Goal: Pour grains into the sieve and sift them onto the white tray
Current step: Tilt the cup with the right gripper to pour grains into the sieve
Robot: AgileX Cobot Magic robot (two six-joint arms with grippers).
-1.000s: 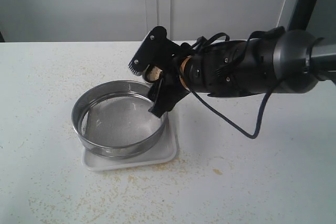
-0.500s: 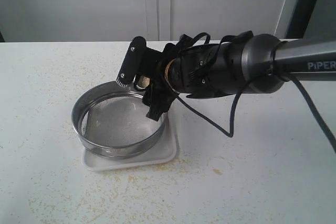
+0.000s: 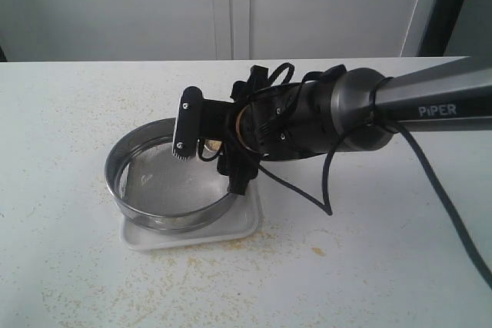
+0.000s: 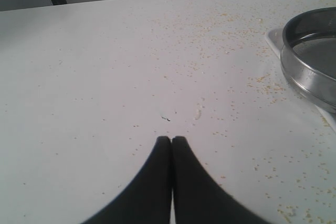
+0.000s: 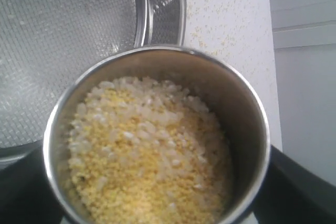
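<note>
Cup (image 5: 157, 129) of grains (image 5: 142, 171) held over the sieve (image 3: 127, 190).
In the exterior view we see the right tool (image 3: 211, 147) just left of centre, its fingers clamped on the cup, which hangs above the sieve's right rim. The grains, yellow mixed with whitish, lie inside the cup and fill much of it. The sieve sits on the tray (image 3: 247, 224) in the lower left of the frame, on the table (image 3: 369, 266). In the left wrist view the left tool (image 4: 171, 141) has its fingers pressed together with nothing between them, above the table, and we see specks (image 4: 231, 35) scattered towards the sieve.
</note>
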